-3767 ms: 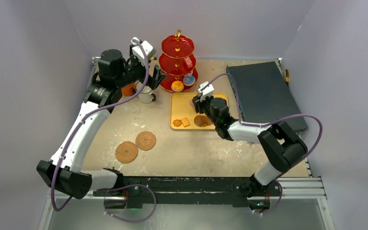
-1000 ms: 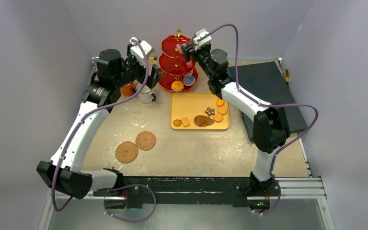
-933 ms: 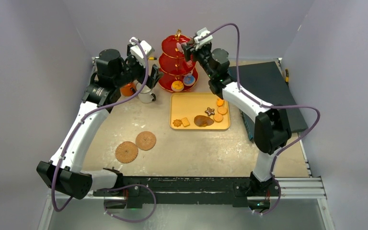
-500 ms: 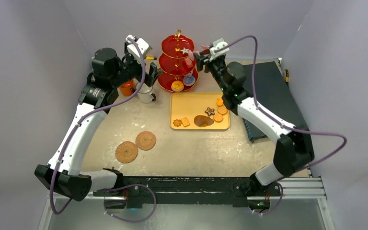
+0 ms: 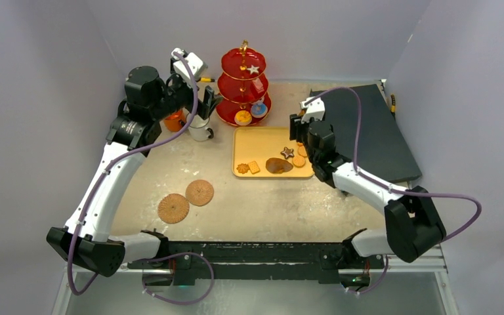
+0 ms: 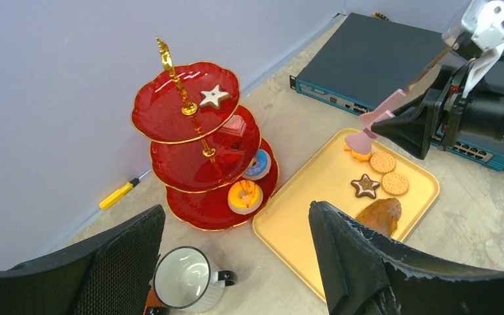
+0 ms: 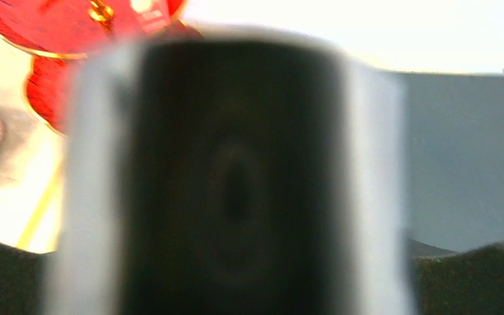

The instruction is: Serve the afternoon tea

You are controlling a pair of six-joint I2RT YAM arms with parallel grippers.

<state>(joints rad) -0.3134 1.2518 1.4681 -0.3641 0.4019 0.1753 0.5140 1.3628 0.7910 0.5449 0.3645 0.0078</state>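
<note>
Star biscuit [image 6: 214, 96] lay on top tier of stand [image 6: 161, 115]; left tool [image 5: 209, 105] gaped near white mug [image 6: 182, 286]; right tool [image 6: 415, 123] clenched tongs [image 6: 375, 120] above tray [image 6: 302, 216].

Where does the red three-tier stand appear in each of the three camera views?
Top external: the stand is at the back centre, just behind the yellow tray.
Left wrist: the stand is left of centre, with all three tiers visible.
Right wrist: the stand is in the upper left corner, blurred and cut off.
Shared landmark: its gold pole.
</note>
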